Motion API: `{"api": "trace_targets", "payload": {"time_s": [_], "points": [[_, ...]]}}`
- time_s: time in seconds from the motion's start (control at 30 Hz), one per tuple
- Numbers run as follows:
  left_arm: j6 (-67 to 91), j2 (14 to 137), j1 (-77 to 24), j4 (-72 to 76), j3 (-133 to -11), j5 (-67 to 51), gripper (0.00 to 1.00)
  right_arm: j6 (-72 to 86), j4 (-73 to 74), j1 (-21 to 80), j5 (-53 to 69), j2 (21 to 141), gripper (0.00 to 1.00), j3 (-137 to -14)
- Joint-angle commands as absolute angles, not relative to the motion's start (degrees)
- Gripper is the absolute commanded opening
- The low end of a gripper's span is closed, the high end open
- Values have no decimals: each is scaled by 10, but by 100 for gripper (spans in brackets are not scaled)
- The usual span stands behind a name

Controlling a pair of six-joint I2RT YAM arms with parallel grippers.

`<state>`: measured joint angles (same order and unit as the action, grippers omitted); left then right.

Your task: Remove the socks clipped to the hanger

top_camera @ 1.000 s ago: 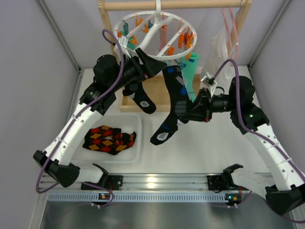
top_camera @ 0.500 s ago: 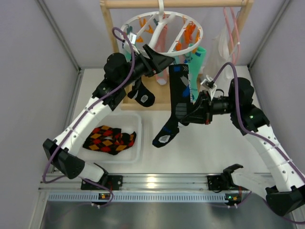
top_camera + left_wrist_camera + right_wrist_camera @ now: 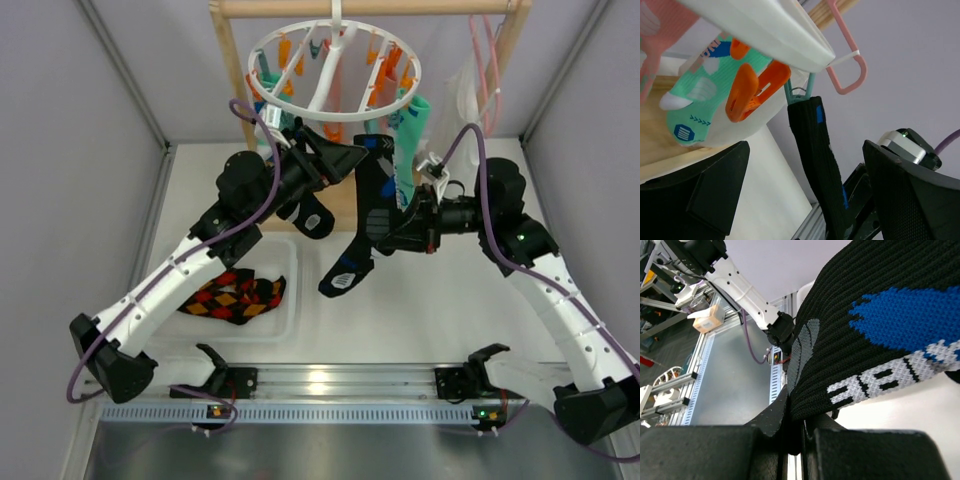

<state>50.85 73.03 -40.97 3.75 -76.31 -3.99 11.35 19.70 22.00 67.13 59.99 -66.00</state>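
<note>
Left gripper (image 3: 352,158) stands with fingers wide apart just below the hanger (image 3: 326,78), flanking the top of a black sock (image 3: 346,270) that hangs from a teal peg (image 3: 799,93). Right gripper (image 3: 384,232) is clamped on that sock's middle. A green sock (image 3: 705,95) hangs clipped beside it.

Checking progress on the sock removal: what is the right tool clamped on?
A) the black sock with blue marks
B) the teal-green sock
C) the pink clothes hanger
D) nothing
A: the right tool is shut on the black sock, which hangs from a teal peg on the hanger.
</note>
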Motion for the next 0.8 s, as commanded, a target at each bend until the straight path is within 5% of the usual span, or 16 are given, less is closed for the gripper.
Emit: {"api": "trace_targets", "payload": {"time_s": [0.0, 0.77], "points": [[503, 714, -409, 84, -765, -30, 98, 112, 160, 210, 690, 610, 0, -665], [405, 853, -413, 108, -907, -27, 89, 124, 149, 209, 742, 609, 0, -653]]}}
